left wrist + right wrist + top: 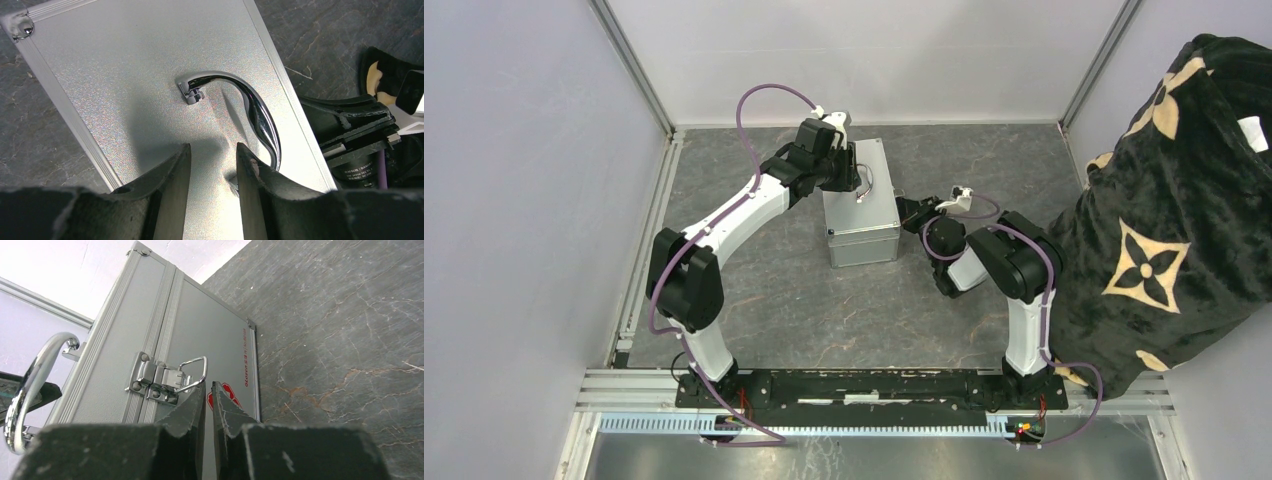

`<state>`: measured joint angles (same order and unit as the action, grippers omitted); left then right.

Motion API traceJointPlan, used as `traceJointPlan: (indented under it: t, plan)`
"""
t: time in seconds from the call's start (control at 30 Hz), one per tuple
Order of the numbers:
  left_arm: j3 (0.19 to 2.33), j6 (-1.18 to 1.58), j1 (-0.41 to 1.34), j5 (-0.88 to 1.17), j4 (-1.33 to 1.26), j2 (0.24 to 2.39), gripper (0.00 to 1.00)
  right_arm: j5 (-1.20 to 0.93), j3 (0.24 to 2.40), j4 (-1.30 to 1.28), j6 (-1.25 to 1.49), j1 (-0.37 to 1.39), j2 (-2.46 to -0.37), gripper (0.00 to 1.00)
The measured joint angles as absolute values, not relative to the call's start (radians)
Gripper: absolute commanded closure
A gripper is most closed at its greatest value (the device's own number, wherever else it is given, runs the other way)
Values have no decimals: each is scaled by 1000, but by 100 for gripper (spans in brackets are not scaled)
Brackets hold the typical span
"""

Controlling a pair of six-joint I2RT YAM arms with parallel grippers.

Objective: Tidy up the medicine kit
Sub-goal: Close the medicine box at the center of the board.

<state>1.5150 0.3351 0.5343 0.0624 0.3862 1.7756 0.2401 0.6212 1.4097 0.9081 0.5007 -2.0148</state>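
The medicine kit [861, 208] is a silver-grey metal case standing mid-table with its lid down. Its curved chrome handle [252, 102] stands up off the lid [125, 75]. My left gripper [848, 168] hovers over the lid, open [212, 146], with only bare lid between its fingers; its right finger is beside the handle's near end. My right gripper [906, 211] is at the kit's right side, facing the front latch [160, 377]. Its jaws [209, 384] are nearly together with a thin slit and nothing in it. The latch's wire loop touches the left fingertip [200, 390].
A black cloth with a tan flower pattern [1174, 220] fills the right side of the table. White walls with metal rails [639, 70] enclose the back and sides. The right arm's wrist [360, 130] sits close to the kit's edge.
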Motion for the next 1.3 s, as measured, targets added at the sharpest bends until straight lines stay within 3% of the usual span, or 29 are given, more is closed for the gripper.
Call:
traceJointPlan:
  t: [1.3]
  plan:
    - [1515,335,534,58,387,1776,55,173,662,1449,870,469,-2040,82]
